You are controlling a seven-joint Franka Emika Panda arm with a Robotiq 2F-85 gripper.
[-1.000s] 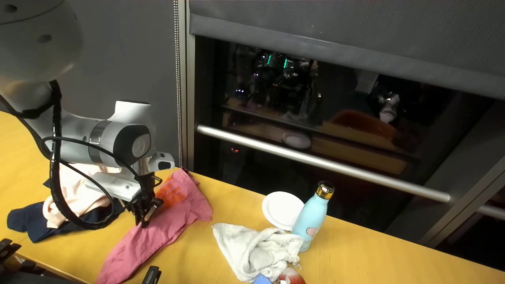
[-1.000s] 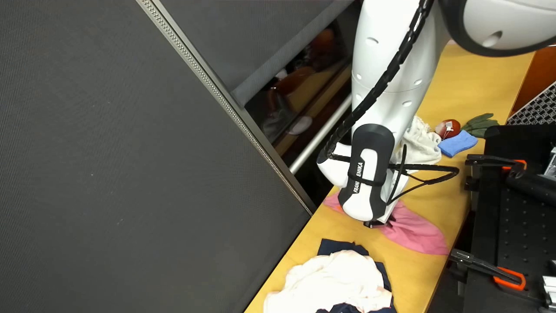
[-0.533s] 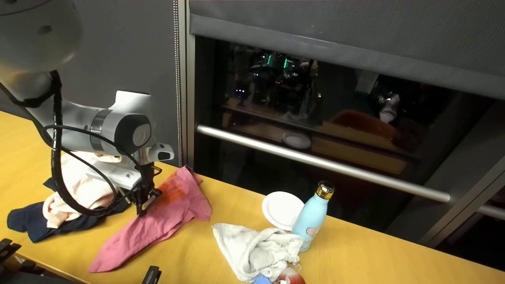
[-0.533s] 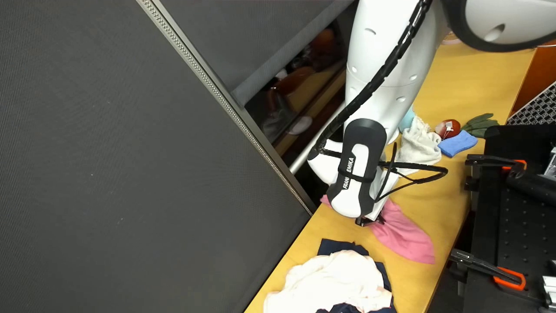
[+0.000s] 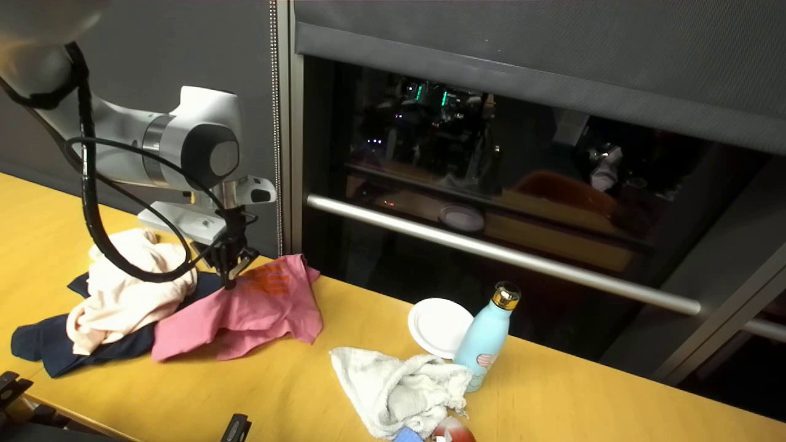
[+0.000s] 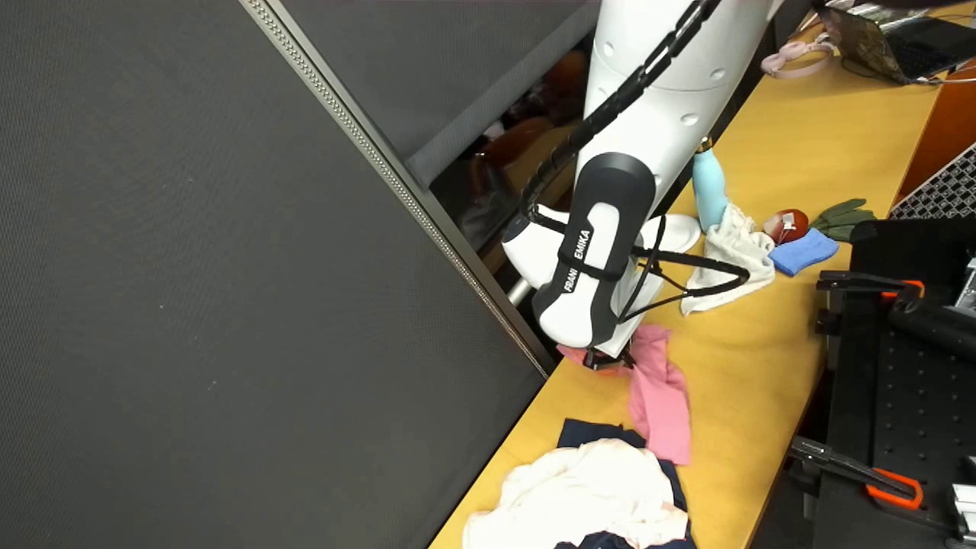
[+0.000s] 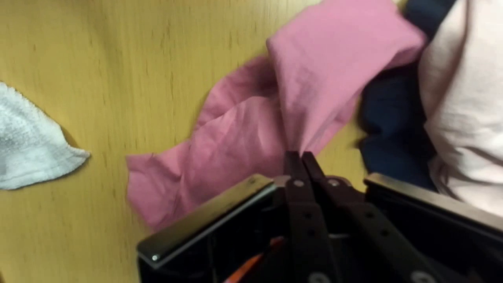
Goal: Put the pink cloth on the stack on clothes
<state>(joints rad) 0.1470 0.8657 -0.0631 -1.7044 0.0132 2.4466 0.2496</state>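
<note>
The pink cloth [image 5: 276,313] has an orange patch and also shows in the wrist view [image 7: 330,59]. My gripper [image 5: 229,283] is shut on a pinched fold of it; the pinch shows at the fingertips in the wrist view [image 7: 299,154]. The fold is raised, and the far part of the cloth rests on the table. Its loose end hangs at the edge of the stack, over or against the navy cloth [image 6: 591,432]. The stack is a crumpled cream cloth [image 6: 587,496] on top of the navy one, left of the gripper in an exterior view [image 5: 132,294].
A whitish towel [image 5: 405,393], white plate [image 5: 439,325] and light blue bottle [image 5: 485,344] stand on the table. A blue cloth [image 6: 804,252], red round object [image 6: 787,226] and green item [image 6: 842,221] lie farther along. Black clamps [image 6: 854,473] sit at the table edge. A wall and window border the back.
My gripper has risen, lifting the middle of the pink cloth. The cloth's loose end has slid across the table to the stack's edge. The stack has not moved.
</note>
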